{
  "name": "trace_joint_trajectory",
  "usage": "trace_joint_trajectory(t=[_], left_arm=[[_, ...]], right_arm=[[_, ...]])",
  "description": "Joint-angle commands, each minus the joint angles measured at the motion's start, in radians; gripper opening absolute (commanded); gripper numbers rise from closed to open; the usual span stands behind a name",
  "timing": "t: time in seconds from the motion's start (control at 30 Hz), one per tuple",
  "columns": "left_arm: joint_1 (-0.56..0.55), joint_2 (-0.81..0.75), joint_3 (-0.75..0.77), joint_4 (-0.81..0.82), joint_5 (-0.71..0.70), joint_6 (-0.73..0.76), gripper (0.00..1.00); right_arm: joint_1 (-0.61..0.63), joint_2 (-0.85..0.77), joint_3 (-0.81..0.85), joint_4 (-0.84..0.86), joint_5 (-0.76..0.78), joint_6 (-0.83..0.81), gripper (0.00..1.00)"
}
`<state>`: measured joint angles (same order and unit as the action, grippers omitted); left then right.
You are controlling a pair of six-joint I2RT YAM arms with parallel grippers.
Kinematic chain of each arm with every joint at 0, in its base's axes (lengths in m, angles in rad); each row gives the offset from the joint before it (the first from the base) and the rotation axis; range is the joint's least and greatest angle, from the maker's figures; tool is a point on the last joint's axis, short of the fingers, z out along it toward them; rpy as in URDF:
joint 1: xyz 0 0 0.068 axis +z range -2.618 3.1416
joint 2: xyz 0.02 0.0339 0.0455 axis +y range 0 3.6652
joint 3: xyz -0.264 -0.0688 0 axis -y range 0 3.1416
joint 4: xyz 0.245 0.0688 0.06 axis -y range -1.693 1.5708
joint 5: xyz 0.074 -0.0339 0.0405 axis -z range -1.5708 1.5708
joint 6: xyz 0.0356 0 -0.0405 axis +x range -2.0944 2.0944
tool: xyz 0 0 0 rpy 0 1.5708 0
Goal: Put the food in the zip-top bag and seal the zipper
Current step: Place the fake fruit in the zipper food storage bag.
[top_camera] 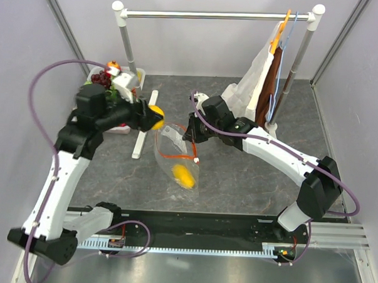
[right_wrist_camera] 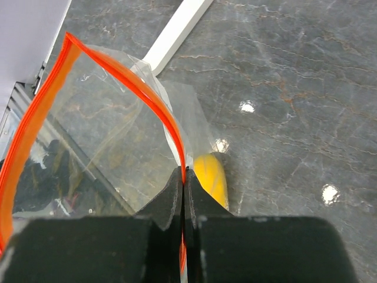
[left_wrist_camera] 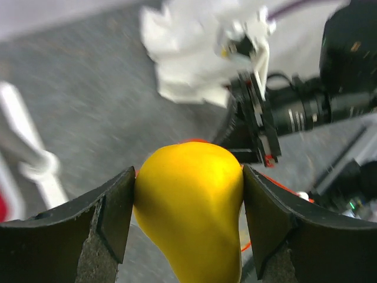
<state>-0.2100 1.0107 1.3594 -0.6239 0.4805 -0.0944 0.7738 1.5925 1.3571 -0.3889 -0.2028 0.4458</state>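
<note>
Top external: marbled table [top_camera: 250, 175]; left end effector [top_camera: 151, 118] clasping mango [left_wrist_camera: 188, 206], right end effector [right_wrist_camera: 184, 188] clamped on zipper [right_wrist_camera: 150, 103]

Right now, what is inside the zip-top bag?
One yellow toy fruit lies inside the zip-top bag, near its bottom. In the right wrist view the right tool covers part of it; nothing else shows through the plastic.

We see a smooth yellow mango [left_wrist_camera: 188, 206] clamped in the left claw [left_wrist_camera: 187, 183]. The clear zip-top bag [top_camera: 170, 147] gapes open, with its orange-red zipper [right_wrist_camera: 34, 112] pinched by the right claw [right_wrist_camera: 184, 186]. A second yellow fruit [top_camera: 183, 175] lies inside.
</note>
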Motion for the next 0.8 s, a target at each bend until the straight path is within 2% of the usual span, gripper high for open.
trace_joint_trajectory(t=[0.0,0.23,0.3,0.43,0.47,0.53,0.67,0.77], left_arm=[[-0.152,0.061,-0.071,-0.045,-0.013,-0.080,0.53],[-0.268,0.143,-0.105,-0.085,-0.092,-0.028,0.54],[-0.272,0.163,-0.102,-0.131,-0.141,-0.015,0.56],[-0.272,0.177,-0.088,-0.191,-0.224,0.033,0.74],[-0.272,0.163,-0.085,-0.197,-0.236,0.036,0.87],[-0.270,0.154,-0.066,-0.203,-0.258,0.038,0.99],[-0.233,0.117,0.033,-0.204,-0.229,0.039,1.00],[-0.142,0.092,0.105,-0.195,-0.183,0.036,1.00]], right_arm=[[0.016,-0.020,0.008,0.039,-0.033,0.021,0.00],[0.027,-0.028,0.007,0.041,-0.026,0.011,0.00],[0.030,-0.029,0.010,0.039,-0.015,0.010,0.00],[0.032,-0.032,0.011,0.035,0.005,-0.002,0.00],[0.032,-0.035,0.010,0.035,0.005,-0.004,0.00],[0.033,-0.037,0.007,0.033,0.005,-0.004,0.00],[0.035,-0.042,0.008,0.031,0.002,-0.010,0.00],[0.036,-0.043,0.013,0.031,0.005,-0.018,0.00]])
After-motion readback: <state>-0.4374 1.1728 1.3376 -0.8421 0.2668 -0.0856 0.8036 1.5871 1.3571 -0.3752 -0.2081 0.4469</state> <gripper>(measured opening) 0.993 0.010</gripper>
